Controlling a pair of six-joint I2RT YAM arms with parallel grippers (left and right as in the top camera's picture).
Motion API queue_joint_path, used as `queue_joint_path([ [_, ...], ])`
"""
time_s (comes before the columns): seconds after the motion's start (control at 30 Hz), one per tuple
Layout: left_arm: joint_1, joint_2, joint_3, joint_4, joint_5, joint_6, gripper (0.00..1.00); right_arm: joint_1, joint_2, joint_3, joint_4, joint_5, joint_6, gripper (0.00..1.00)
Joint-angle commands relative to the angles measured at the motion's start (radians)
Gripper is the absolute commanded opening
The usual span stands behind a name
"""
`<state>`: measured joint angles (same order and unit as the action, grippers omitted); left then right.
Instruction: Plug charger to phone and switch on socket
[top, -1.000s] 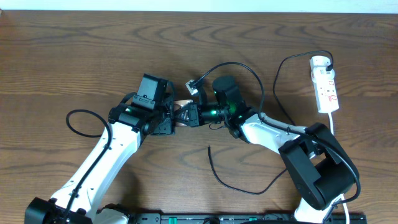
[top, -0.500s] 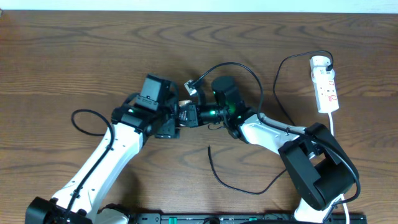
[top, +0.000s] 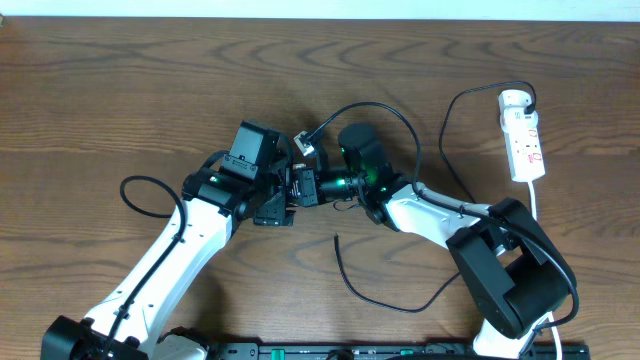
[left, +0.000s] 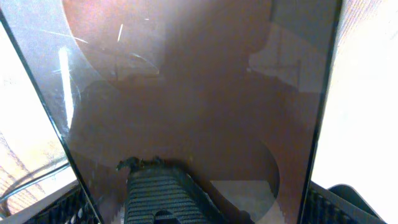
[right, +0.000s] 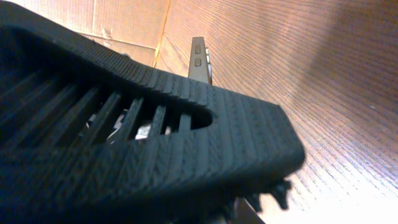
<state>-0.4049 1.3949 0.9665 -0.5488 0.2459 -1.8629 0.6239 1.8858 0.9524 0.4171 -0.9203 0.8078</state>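
The phone (left: 199, 93) fills the left wrist view, its dark brown screen facing that camera. My left gripper (top: 287, 192) is open, its fingers (left: 65, 205) standing just outside the phone's two long edges. My right gripper (top: 306, 186) is shut on the phone; one ribbed finger lies flat on the screen. In the right wrist view the phone (right: 200, 62) shows edge-on beyond that finger (right: 186, 149). The charger (top: 385, 305) is a thin black cable on the table, its free tip (top: 336, 240) below both grippers. The socket (top: 524, 135) lies at the far right.
Thicker black arm cables (top: 400, 118) loop above the right wrist and beside the left arm (top: 135, 200). The right arm's base (top: 510, 275) stands at the lower right, over part of the charger. A white cord (top: 540, 200) runs down from the socket.
My left gripper has shifted right, closer around the phone, and its jaws have widened. The pale strip of phone seen between the grippers is now covered. The right gripper stays shut.
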Motion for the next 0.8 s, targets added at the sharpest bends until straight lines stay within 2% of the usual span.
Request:
queue_joint_path([
  [0.0, 0.000, -0.003, 0.018, -0.002, 0.011, 0.011, 0.88, 0.006, -0.011, 0.017, 0.013, -0.031, 0.006, 0.01],
  [0.77, 0.001, -0.060, 0.018, -0.003, -0.024, 0.079, 0.89, 0.000, -0.011, 0.017, 0.013, -0.013, -0.001, 0.01],
])
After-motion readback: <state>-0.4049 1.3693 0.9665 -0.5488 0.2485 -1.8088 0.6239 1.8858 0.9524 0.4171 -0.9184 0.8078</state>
